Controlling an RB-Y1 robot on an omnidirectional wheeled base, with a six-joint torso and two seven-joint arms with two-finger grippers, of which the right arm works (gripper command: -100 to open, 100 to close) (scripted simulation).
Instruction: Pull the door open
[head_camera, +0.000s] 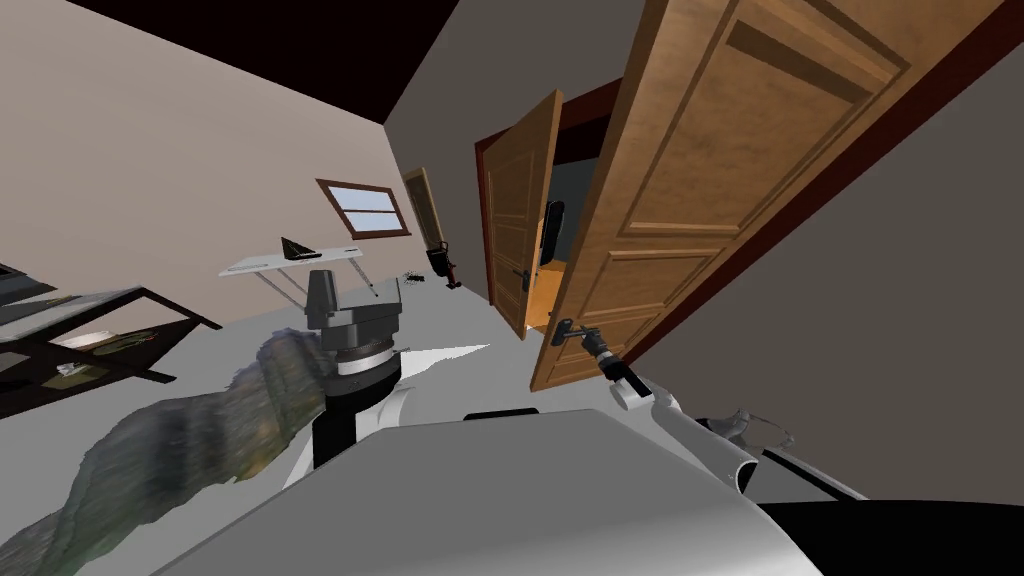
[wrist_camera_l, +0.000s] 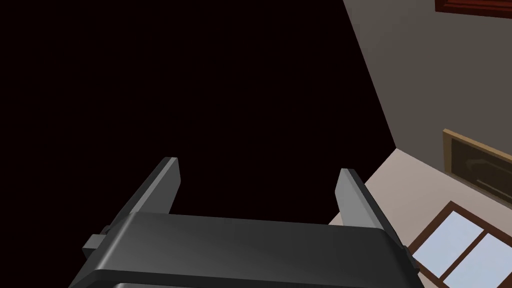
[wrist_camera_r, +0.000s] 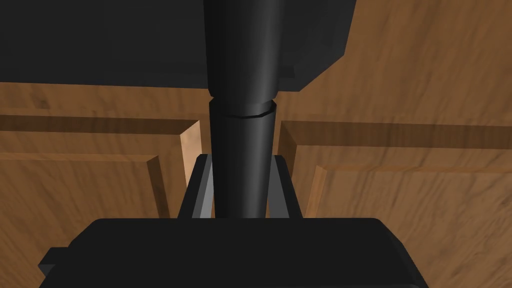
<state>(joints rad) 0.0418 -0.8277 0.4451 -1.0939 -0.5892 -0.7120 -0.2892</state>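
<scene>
**Ana:** Which part of the job are we at?

**Ben:** The pulling part, I think. But let's start far to the left of the door. There's a dark shelf (head_camera: 150, 300) with a few flat things on it. They are too small to name.

**Ana:** Any boxes or bowls with stuff inside?

**Ben:** I can't see any. A bit nearer the door is a white table (head_camera: 250, 266) with one dark wedge thing (head_camera: 298, 249) on top.

**Ana:** And the arms?

**Ben:** The left gripper (head_camera: 358, 280) is held up, well apart from the door. In the left wrist view the left gripper (wrist_camera_l: 259, 167) has its two fingers spread wide, and there is nothing between them.

**Ana:** Now the door!

**Ben:** It's the big brown door (head_camera: 700, 180) with panels. Its dark handle (head_camera: 572, 333) is low down, near the left edge. The right gripper (head_camera: 590, 340) is right on that handle.

**Ana:** Is it holding tight?

**Ben:** Yes. Up close, the right gripper (wrist_camera_r: 240, 159) has both fingers pressed on the sides of the handle (wrist_camera_r: 242, 125), and the brown door (wrist_camera_r: 400, 200) is just behind it.

**Ana:** Is the door open yet?

**Ben:** It looks swung out a bit from its dark red frame (head_camera: 760, 240), but I can't be sure how much.

**Ana:** So what comes next?

**Ben:** My guess is a pull back with the grip tight. The hand should go round in a curve with the door. A straight tug could make the fingers slide off the handle.
</scene>
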